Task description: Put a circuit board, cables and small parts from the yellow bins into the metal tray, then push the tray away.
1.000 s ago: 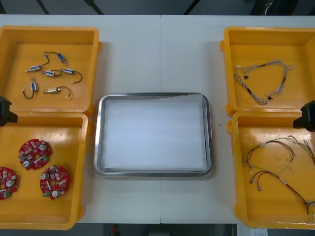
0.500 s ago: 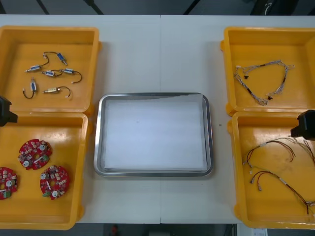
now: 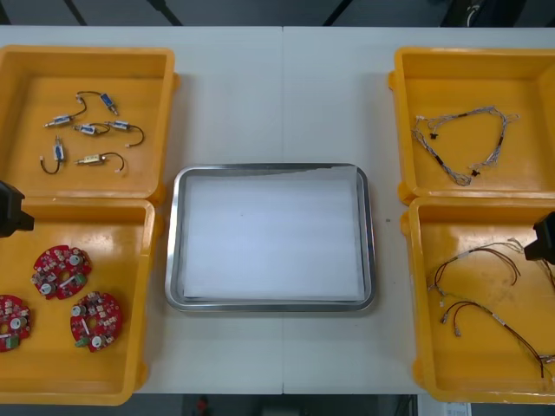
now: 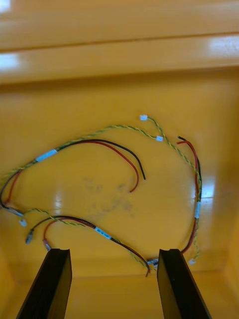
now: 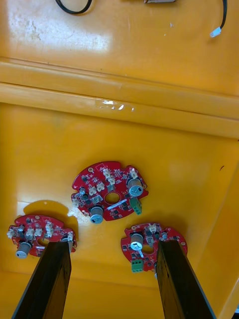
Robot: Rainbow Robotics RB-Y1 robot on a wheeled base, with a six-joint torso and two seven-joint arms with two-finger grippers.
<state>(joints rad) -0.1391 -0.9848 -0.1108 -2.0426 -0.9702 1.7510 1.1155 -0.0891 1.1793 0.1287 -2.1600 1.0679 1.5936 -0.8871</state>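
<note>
Three round red circuit boards [image 3: 61, 270] lie in the near left yellow bin [image 3: 130, 251]. My left gripper [image 3: 9, 211] hangs over that bin's far edge at the table's left side. In the left wrist view it [image 5: 113, 281] is open above the boards [image 5: 108, 192], apart from them. Red and yellow cables [image 3: 481, 282] lie loose in the near right yellow bin [image 3: 468, 368]. Over that bin's right side is my right gripper [image 3: 545, 239], open [image 4: 113, 284] above the cables [image 4: 99, 149], holding nothing. The metal tray [image 3: 173, 243] sits between the bins, white inside.
Small metal parts [image 3: 87, 130] with black leads lie in the far left bin [image 3: 52, 87]. A twisted blue and white cable [image 3: 464, 143] lies in the far right bin [image 3: 451, 87]. Bare table lies beyond the tray's far edge.
My right gripper has moved toward the near side, from the wall between the two right bins to over the near right bin. The left gripper has shifted slightly nearer too.
</note>
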